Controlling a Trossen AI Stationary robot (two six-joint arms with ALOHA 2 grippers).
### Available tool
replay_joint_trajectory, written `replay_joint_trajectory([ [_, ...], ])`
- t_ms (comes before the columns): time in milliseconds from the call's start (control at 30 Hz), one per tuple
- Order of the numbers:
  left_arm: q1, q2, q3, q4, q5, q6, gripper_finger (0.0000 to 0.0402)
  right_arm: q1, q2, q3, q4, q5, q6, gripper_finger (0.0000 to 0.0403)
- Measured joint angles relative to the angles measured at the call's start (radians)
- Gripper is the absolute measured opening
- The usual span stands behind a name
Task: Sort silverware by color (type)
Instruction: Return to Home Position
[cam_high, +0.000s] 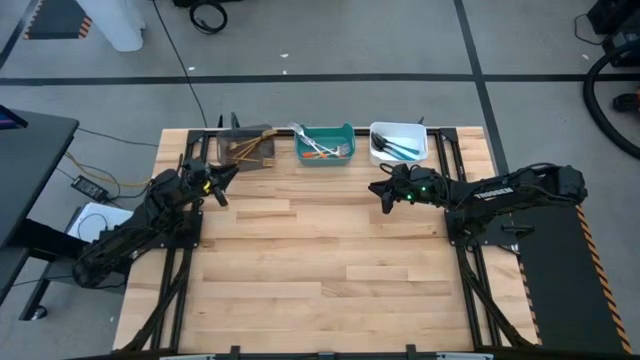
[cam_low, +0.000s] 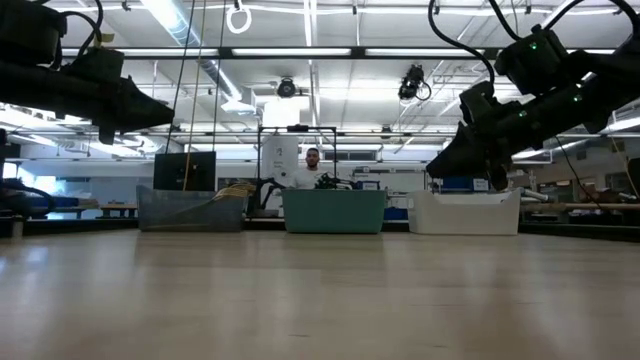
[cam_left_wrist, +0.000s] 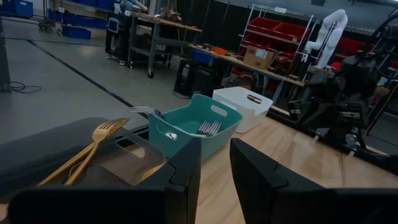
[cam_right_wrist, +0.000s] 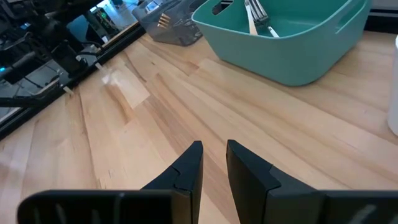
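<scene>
Bin walls cut off most of each fork, so counts stay unclear. All-gold forks (cam_left_wrist: 107, 129) lie in the translucent grey bin (cam_low: 190, 212), just ahead of the left hand (cam_high: 227, 174). Orange-handled forks (cam_high: 320, 150) fill the teal plastic bin (cam_left_wrist: 186, 140), and blue-handled forks (cam_high: 395, 150) the white bin (cam_low: 465, 212). The right hand (cam_high: 377, 190) hovers over the wooden counter (cam_high: 320, 260), near the white bin. Both hands' fingers are slightly apart and empty.

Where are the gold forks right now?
In the high view, the gold forks lie in the grey bin at the far edge of the table, leftmost of three bins, just left of the teal bin.
</scene>
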Motion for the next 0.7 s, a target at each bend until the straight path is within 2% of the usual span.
replay_joint_trajectory([
  [300, 0.000, 0.000, 0.001, 0.001, 0.000, 0.000, 0.0094, 0.003, -0.063, 0.000, -0.003, 0.000, 0.000, 0.0079],
  [567, 0.000, 0.000, 0.002, 0.001, -0.001, 0.000, 0.0094, 0.029, -0.235, -0.001, 0.000, 0.000, 0.000, 0.0079],
  [700, 0.000, 0.000, 0.002, 0.001, -0.001, 0.000, 0.0094, 0.051, -0.339, -0.048, 0.059, 0.000, -0.001, 0.0079],
])
